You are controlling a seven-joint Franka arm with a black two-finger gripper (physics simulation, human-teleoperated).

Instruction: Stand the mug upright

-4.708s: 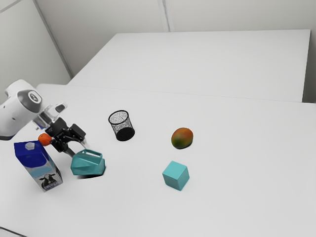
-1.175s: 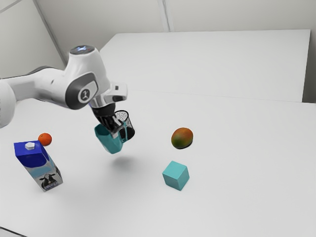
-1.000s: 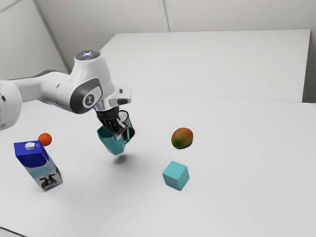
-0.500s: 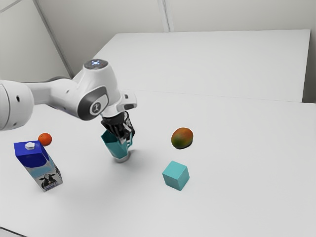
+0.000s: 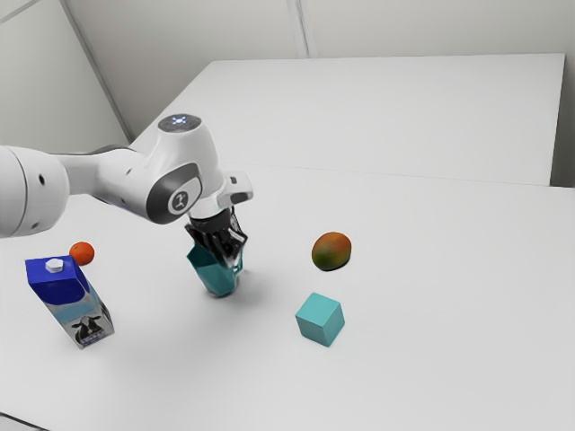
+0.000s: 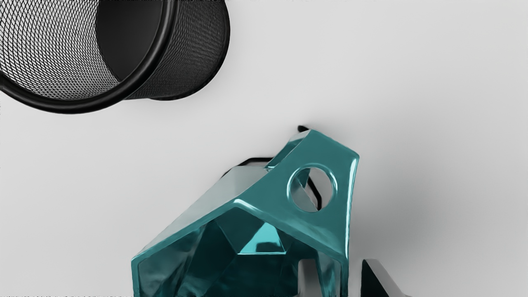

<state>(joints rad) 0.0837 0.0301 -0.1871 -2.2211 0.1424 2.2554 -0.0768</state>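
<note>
Mug (image 6: 255, 231) teal; basket (image 6: 194, 53) black mesh; cube (image 5: 320, 319) turquoise; carton top (image 5: 61, 285) blue.

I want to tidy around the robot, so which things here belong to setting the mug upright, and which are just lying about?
Part of the job:
- teal mug
- open gripper

Just lying about:
- black mesh holder
- milk carton
- small orange
- mango
- teal cube

Arm, one: its smooth, rounded white shells (image 5: 25, 193) bore small dark dots. Dark grey rounded joint cover (image 5: 162, 202): carried a pale round marking (image 5: 180, 200). Dark grey round cap (image 5: 180, 122): showed blue lights. Protruding white block (image 5: 237, 186): had a dark slot. Two-finger gripper (image 5: 232, 255): was black, with grey surfaces at the fingertips (image 6: 307, 276).
</note>
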